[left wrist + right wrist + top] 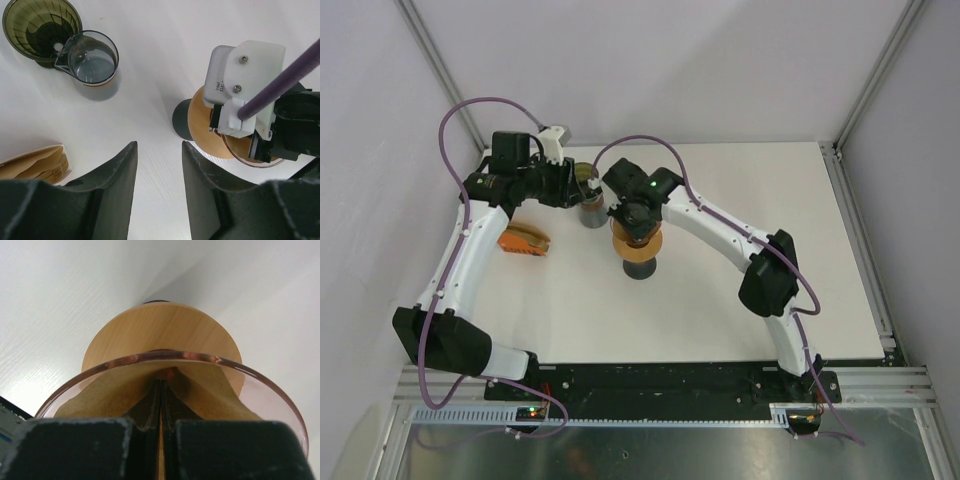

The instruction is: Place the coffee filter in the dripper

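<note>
Right gripper (161, 390) is closed tight, pinching a fold of the brown coffee filter (210, 390). The filter sits inside the glass dripper (170, 355) w/ its paper spread against the inner wall below the rim. Dripper has a wood collar (160, 330) and stands on a dark base (181, 120) near the ctr of the white desk (770, 200); in the top view the right gripper is directly over it. Left gripper (158, 147) is approx half open w/ nothing btwn its fingers, above bare desk just beside the dripper. Further out is a clear glass cup (92, 60), right against an olive-green cone (30, 25); can't tell if they touch. A stack of spare filters (35, 162) lies on the desk, apart from the cup.
</note>
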`<state>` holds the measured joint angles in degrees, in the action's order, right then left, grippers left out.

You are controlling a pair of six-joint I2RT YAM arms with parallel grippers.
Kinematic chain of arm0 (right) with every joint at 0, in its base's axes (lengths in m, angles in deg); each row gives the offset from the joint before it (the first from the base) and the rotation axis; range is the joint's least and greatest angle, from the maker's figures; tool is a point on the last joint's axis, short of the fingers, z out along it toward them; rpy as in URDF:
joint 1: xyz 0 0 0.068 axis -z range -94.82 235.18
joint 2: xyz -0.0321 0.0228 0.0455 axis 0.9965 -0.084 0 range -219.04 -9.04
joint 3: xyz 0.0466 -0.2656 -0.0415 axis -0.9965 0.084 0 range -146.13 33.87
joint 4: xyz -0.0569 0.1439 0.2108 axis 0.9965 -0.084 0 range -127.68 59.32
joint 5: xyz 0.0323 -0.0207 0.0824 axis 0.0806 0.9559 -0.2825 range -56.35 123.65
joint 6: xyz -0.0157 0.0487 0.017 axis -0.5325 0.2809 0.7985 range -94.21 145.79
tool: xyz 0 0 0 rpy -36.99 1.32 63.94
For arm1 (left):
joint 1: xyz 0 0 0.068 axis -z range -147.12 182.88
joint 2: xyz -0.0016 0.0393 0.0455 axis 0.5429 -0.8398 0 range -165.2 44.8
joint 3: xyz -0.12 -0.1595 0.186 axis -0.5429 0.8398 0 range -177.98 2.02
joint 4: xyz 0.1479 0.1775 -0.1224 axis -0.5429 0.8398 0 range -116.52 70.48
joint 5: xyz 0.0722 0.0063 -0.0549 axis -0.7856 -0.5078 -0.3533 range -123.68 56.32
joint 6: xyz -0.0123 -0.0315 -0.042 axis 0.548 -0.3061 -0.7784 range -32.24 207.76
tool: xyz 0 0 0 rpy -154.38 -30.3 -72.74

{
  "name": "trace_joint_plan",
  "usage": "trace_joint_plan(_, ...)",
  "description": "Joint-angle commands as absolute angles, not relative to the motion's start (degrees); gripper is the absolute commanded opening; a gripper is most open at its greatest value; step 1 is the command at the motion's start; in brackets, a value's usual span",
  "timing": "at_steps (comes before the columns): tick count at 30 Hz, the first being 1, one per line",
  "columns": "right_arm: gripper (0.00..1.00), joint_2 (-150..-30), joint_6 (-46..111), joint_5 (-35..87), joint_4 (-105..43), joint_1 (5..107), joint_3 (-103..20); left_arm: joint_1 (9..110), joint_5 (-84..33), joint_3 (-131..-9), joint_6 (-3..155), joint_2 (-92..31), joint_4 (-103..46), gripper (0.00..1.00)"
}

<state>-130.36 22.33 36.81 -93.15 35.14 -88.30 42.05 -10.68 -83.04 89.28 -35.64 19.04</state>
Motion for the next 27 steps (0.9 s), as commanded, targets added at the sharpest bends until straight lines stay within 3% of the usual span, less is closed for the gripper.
trace_joint_plan(1,0.00,-129.6,21.6,34.4,-92.8,35.4,-90.6,41.7,-8.8,-82.5,89.7,-34.8,18.2,0.46)
trace_joint_plan(14,0.00,-124.9,20.9,32.9,-90.4,35.3,-91.6,41.7,-8.3,-82.7,89.6,-34.8,18.2,0.46)
trace_joint_plan(27,0.17,-125.0,20.2,34.9,-92.1,35.6,-94.6,41.7,-7.4,-82.7,89.4,-35.0,18.3,0.47)
